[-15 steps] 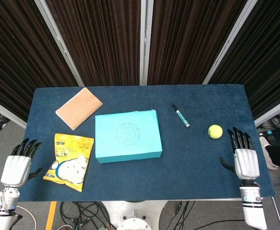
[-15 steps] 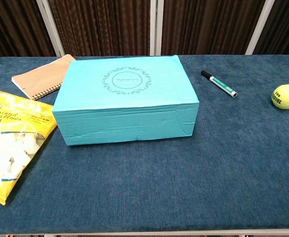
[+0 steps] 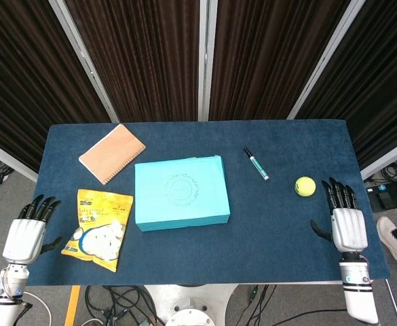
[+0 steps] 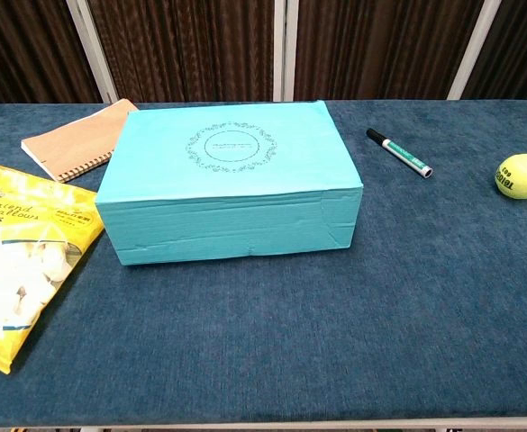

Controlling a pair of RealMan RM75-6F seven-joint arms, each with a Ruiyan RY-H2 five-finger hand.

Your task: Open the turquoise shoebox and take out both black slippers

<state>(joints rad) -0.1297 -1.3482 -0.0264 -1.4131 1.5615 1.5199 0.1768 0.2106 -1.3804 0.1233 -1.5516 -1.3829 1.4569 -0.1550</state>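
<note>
- The shoebox (image 3: 181,192) is seen near the table's (image 3: 273,231) middle, lid on; the slippers are presumably inside, hidden from both views.
- Its long axis is laid left to right, with a long side wall turned toward the robot, as shown in the chest view (image 4: 230,229).
- The left hand (image 3: 25,234) is held off the table's left edge, left of the box and nearer the robot; the snack bag (image 3: 98,227) lies between it and the box.
- The right hand (image 3: 346,225) is held over the table's right end, right of the box and well apart from it, just beside the ball (image 3: 305,185).
- Neither hand is clearly nearer; the right one's path is judged less cluttered.
- On both hands the fingers are extended and slightly spread; nothing is held or touched.
- Neither hand is shown in the chest view.
</note>
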